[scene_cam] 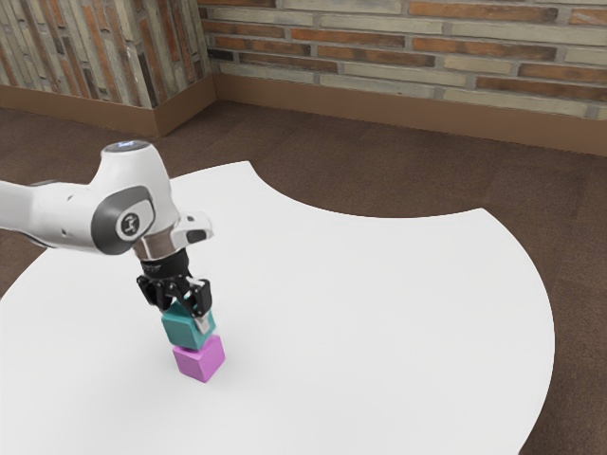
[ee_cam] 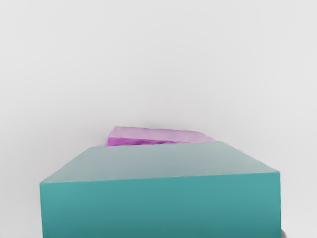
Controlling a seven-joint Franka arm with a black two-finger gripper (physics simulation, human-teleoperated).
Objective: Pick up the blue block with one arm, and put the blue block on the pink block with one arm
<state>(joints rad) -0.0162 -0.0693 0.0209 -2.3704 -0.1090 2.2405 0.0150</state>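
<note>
gripper (scene_cam: 187, 313) pinches blue block (scene_cam: 188, 330), resting on pink block (scene_cam: 199, 359) toward near edge of table (scene_cam: 398, 313), stacked a bit askew; opening with that offset could tip it off, or retreating fingers could drag it sideways

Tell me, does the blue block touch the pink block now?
Touching. In the exterior view the blue block sits on the pink block, with no gap between their faces.
</note>
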